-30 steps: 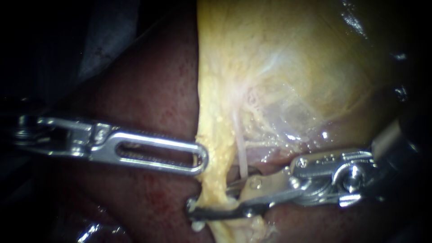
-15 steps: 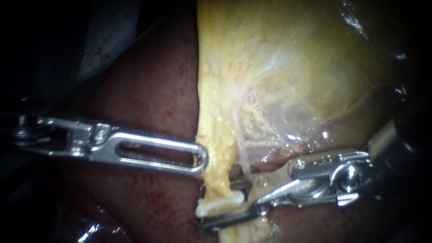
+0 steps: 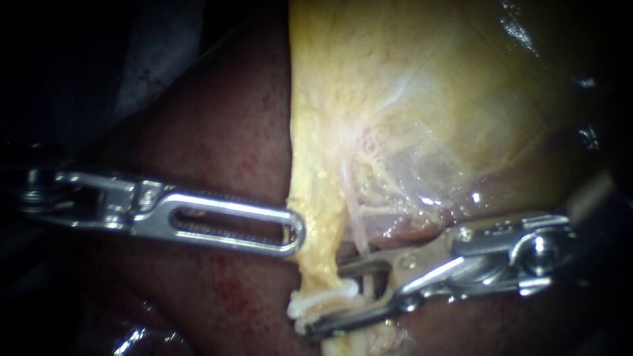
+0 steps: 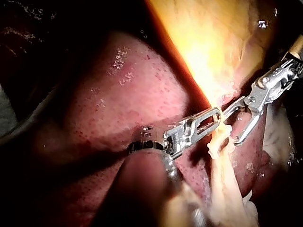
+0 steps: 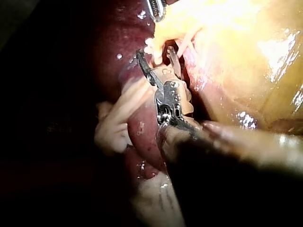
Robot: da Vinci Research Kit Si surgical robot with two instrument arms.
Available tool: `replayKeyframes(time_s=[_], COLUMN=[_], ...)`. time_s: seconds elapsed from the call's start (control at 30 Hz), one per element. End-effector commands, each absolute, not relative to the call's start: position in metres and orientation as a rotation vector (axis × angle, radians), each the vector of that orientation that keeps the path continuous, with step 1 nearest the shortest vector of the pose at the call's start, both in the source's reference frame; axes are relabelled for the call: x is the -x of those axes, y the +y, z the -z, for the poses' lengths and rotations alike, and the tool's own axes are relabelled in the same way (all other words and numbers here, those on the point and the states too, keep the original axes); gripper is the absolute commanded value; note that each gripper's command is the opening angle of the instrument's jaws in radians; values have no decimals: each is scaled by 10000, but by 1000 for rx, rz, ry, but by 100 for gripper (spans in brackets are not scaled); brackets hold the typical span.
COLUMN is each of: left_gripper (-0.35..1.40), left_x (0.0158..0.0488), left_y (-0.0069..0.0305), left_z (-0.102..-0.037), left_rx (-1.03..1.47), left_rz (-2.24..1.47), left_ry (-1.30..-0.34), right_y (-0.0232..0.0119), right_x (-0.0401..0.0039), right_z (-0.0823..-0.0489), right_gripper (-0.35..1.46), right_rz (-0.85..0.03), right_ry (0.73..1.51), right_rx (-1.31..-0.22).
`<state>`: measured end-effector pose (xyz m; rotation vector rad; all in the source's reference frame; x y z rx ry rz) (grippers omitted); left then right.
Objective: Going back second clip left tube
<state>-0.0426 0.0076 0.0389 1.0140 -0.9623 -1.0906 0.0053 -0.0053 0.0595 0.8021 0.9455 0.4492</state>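
Endoscope view, dark red liver (image 3: 198,145) fills the left side. Left instrument (image 3: 295,232) comes in across it. Its slotted jaws lie flat together, and their tips pinch the edge of the left tube (image 3: 316,250), a yellow fatty strand running down from the gallbladder (image 3: 428,99). Two white clips sit across the left tube low down, below the left instrument's tip and well clear of it. A thin pale tube (image 3: 355,227) runs just right of the yellow strand. Right instrument (image 3: 330,296) enters from the right with its jaws spread in a moderate gap, gripping nothing. Its upper jaw lies just above the clips and its lower jaw tip just under them, so the clips are partly between them.

Left wrist view: left instrument (image 4: 215,116) is closed on the yellow strand, with the right instrument (image 4: 232,127) spread just ahead of it.

Right wrist view: right instrument (image 5: 155,51) jaws gape around the pale clips (image 5: 150,45)
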Motion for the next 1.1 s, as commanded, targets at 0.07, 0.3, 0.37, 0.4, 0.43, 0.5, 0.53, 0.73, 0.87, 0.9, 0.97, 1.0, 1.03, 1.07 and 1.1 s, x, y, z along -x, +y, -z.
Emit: replayKeyframes(time_s=[0.07, 0.3, 0.37, 0.4, 0.43, 0.5, 0.53, 0.73, 0.87, 0.9, 0.97, 1.0, 1.03, 1.07, 1.1], left_gripper=[-35, -35, -35, -35, -35, -35, -35, -35, -35, -35, -35, -35, -35, -35, -35], left_x=[426, 427, 427, 428, 428, 429, 430, 434, 438, 440, 442, 445, 447, 449, 453], left_y=[76, 76, 75, 75, 74, 74, 73, 72, 72, 72, 72, 73, 73, 73, 73], left_z=[-392, -394, -395, -396, -396, -398, -398, -402, -405, -407, -410, -413, -416, -419, -424], left_rx=[-1014, -1012, -1011, -1011, -1010, -1011, -1013, -1012, -1011, -1010, -1007, -1005, -1005, -1005, -1002], left_rz=[1089, 1089, 1090, 1090, 1090, 1088, 1086, 1085, 1084, 1084, 1085, 1086, 1085, 1083, 1084], left_ry=[-963, -963, -963, -963, -963, -963, -962, -961, -961, -961, -961, -962, -961, -960, -961], right_y=[-46, -20, -11, -7, -3, 6, 10, 18, 17, 17, 17, 17, 17, 17, 17], right_x=[-40, 2, 13, 18, 23, 34, 40, 54, 53, 53, 53, 53, 53, 53, 53], right_z=[-588, -566, -559, -555, -552, -545, -542, -536, -535, -535, -535, -535, -535, -535, -535], right_gripper=[53, 53, 53, 53, 53, 53, 53, 53, 53, 53, 53, 53, 53, 53, 53], right_rz=[-460, -480, -483, -486, -490, -491, -496, -510, -514, -515, -515, -515, -515, -515, -515], right_ry=[950, 969, 974, 976, 980, 984, 985, 988, 988, 991, 991, 991, 991, 991, 991], right_rx=[-794, -761, -747, -742, -737, -726, -719, -694, -689, -690, -690, -690, -690, -690, -690])
